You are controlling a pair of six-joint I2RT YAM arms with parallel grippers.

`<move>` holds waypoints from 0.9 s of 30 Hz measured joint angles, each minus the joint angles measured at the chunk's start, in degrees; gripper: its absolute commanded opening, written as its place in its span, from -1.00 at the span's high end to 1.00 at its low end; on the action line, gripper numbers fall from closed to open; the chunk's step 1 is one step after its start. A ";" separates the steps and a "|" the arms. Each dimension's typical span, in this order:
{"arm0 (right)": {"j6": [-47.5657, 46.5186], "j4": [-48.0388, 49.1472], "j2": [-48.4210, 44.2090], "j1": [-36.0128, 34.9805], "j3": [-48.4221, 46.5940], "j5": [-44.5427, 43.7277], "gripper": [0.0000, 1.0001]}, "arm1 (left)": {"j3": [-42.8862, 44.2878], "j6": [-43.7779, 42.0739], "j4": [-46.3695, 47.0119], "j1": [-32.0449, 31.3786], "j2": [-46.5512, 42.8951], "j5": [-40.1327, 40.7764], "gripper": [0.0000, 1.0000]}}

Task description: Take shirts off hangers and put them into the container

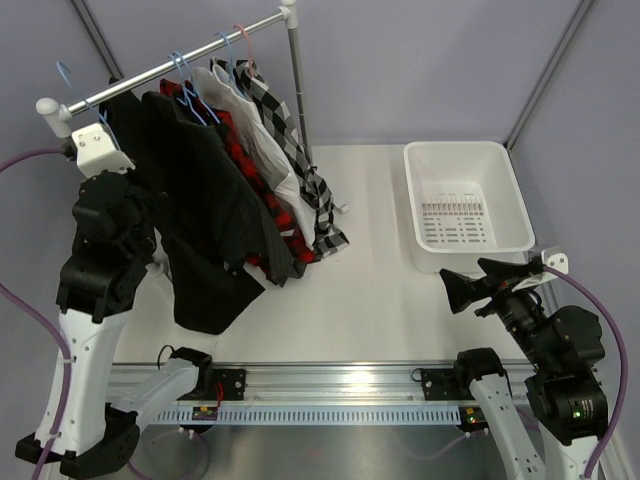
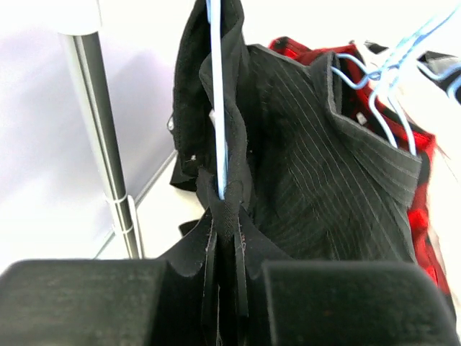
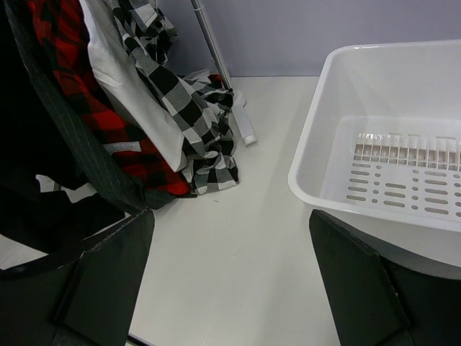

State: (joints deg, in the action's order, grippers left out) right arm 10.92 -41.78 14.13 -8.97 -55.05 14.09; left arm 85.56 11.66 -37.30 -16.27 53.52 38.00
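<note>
All shirts but the black one hang on the far-left rail; I see left gripper pinching black shirt fabric (under its blue hanger), right gripper spread wide beside the container, right.

Smooth, glossy white plastic container; shiny metal rail; matt cloth shirts (plain black shirt dull, charcoal pinstriped shirt finely woven); smooth light-blue hangers; matt white table.

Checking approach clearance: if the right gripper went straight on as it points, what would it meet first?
Probably the hanging checked shirt; depth is unclear.
</note>
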 measured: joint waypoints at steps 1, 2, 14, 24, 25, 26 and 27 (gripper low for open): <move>0.00 0.00 0.00 0.00 0.00 0.00 -0.99 | 0.00 0.17 -0.90 0.00 -0.72 -1.03 1.00; 0.00 -0.02 0.00 0.00 0.00 0.00 -0.99 | 0.00 0.26 -1.75 0.02 -1.31 -1.97 1.00; 0.00 -0.02 0.02 0.00 0.00 0.00 -0.99 | -0.92 2.03 -17.27 0.07 -8.24 -18.25 1.00; 0.02 -0.13 4.94 -0.07 -0.31 1.97 -0.99 | 1.38 1.62 -23.87 0.20 -12.04 -38.38 1.00; 0.04 -0.20 6.36 -0.07 -0.57 2.12 -0.99 | 1.84 1.51 -24.02 0.22 -11.89 -41.22 1.00; 0.04 -0.35 7.74 -0.07 -0.90 2.21 -0.99 | 2.29 1.38 -24.11 0.22 -11.78 -43.47 1.00; 0.04 -0.57 9.14 -0.09 -1.22 2.36 -0.99 | 2.78 1.20 -24.26 0.22 -11.61 -45.77 1.00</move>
State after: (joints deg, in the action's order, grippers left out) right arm 10.96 -42.35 23.27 -9.06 -56.27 16.45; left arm 88.33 12.86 -61.56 -16.05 41.91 -7.77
